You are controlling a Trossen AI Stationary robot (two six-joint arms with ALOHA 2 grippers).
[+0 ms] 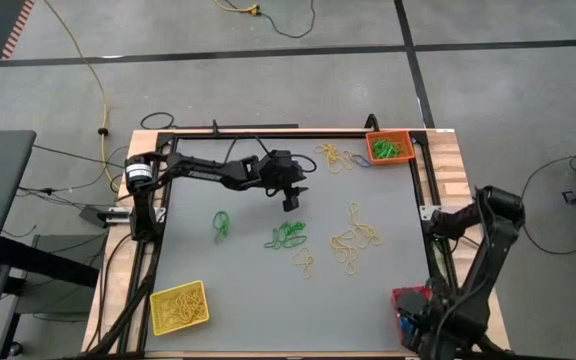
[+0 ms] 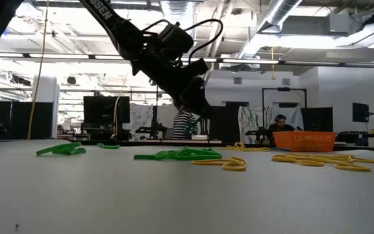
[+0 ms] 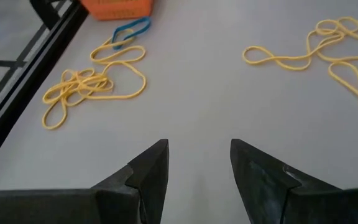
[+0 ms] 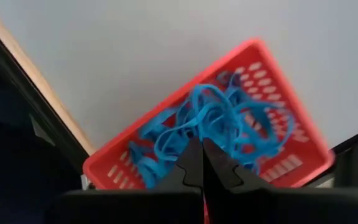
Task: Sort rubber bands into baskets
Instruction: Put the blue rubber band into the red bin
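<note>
My left gripper (image 1: 290,203) hangs open above the grey mat, fingers (image 3: 154,171) slanting down, clear of everything. Yellow rubber bands (image 3: 89,84) and one blue band (image 3: 129,30) lie on the mat ahead of it, beside the orange basket (image 1: 390,148), which holds green bands. Green bands (image 1: 286,236) and more yellow bands (image 1: 356,238) lie mid-mat. The yellow basket (image 1: 179,307) holds yellow bands. My right gripper (image 4: 202,152) is shut, pointing down over the red basket (image 4: 263,71), which is full of blue bands (image 4: 229,118). My right gripper's shut fingertips stand over the heap of blue bands in the red basket. I cannot tell whether they pinch a band or touch the heap, because the blue bands lie right behind the tips.
A black frame (image 1: 423,180) runs around the mat, and wooden table edge shows outside it. The right arm (image 1: 488,230) covers part of the red basket at the near right corner. Bare mat lies at the near middle. People sit in the room beyond the table.
</note>
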